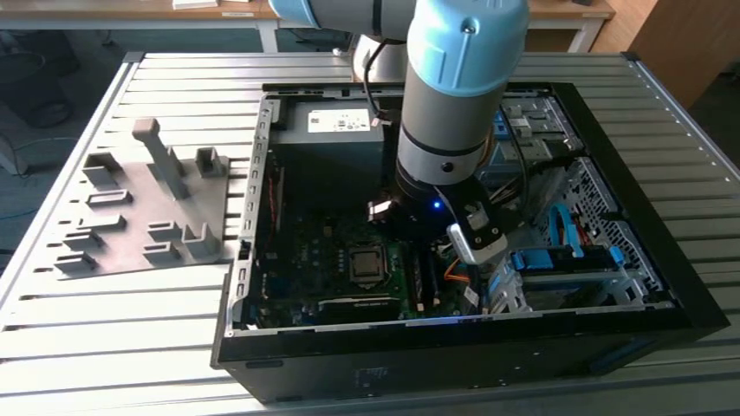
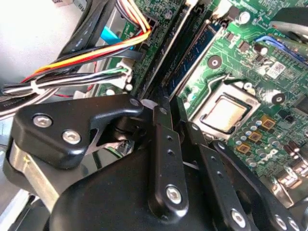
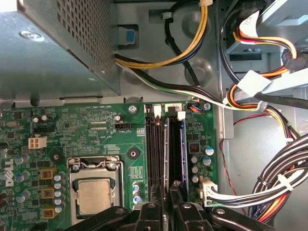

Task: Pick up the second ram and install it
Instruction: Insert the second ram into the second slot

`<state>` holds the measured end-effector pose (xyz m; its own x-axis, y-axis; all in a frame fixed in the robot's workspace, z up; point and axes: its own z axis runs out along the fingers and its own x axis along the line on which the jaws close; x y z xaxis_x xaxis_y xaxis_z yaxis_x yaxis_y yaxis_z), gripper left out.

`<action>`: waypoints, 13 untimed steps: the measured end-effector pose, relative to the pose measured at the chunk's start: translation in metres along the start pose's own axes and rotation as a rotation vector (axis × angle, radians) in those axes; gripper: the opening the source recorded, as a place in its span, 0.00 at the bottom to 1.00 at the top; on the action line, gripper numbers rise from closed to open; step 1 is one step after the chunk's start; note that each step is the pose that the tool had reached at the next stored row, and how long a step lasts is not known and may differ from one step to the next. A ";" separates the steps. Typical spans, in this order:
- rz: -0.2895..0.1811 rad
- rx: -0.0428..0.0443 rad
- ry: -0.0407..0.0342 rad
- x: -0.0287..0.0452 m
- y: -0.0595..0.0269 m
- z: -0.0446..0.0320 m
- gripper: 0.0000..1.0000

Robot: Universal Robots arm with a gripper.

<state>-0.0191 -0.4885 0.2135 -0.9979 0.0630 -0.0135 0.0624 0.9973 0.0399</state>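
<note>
Tool (image 3: 166, 204) down inside open computer case (image 1: 601, 186), fingers set narrowly apart over memory slots (image 3: 155, 149); grip itself hidden (cannot tell whether holding). Second ram (image 3: 183, 149) upright in outer slot beside processor (image 3: 94, 195), thin blue-green edge, chips hard to make out. Grey tray (image 1: 145, 212) on counter (image 1: 69, 347), well apart.

The second ram (image 3: 167, 159) is a long, thin stick standing on its edge in a slot on the green board, right beside the shiny square chip (image 3: 95, 195). In the second wrist view its blue-green side (image 2: 190, 55) shows small dark chips.
</note>
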 end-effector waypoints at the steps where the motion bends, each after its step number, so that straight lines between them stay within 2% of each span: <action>1: 0.000 -0.0001 0.0000 0.0000 0.0000 0.0000 0.21; 4: 0.000 0.0002 -0.0001 0.0000 0.0000 0.0000 0.20; 5: 0.000 0.0002 0.0000 0.0000 0.0000 0.0000 0.14; 13: 0.000 0.0003 0.0000 0.0000 0.0000 0.0000 0.13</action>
<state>-0.0191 -0.4885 0.2135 -0.9979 0.0631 -0.0136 0.0626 0.9973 0.0397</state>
